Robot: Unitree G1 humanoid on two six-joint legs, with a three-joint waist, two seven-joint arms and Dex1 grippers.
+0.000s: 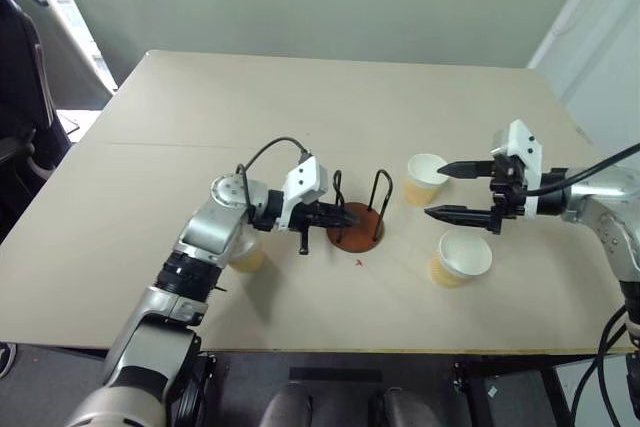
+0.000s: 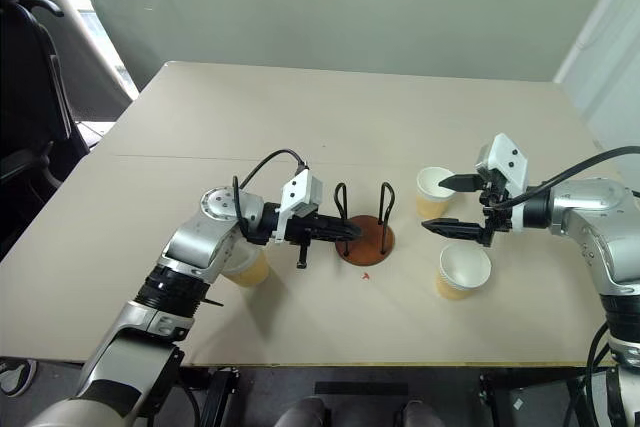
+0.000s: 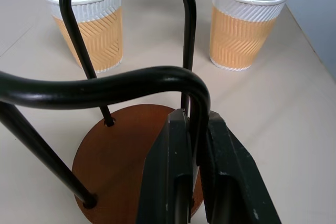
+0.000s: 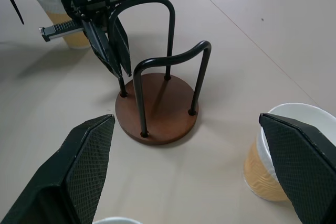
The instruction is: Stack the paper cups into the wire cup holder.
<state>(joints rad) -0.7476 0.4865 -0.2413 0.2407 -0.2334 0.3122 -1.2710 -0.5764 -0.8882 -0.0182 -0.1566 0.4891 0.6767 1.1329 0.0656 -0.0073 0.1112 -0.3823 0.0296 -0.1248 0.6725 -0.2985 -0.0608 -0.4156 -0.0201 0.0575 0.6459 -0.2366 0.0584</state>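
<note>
Clenched on a wire loop of the wire cup holder (image 1: pixel 355 224), my left gripper (image 1: pixel 335 215).
My right gripper (image 1: pixel 452 190) gapes released between two paper cups (image 1: pixel 424 178) (image 1: pixel 460 257); the holder beyond.

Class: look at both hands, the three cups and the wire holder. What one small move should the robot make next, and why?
Probably lower the open right hand around the nearer paper cup and close on it. The left hand is shut on a loop of the wire cup holder, seemingly steadying it, and the holder has no cup in it yet.
</note>
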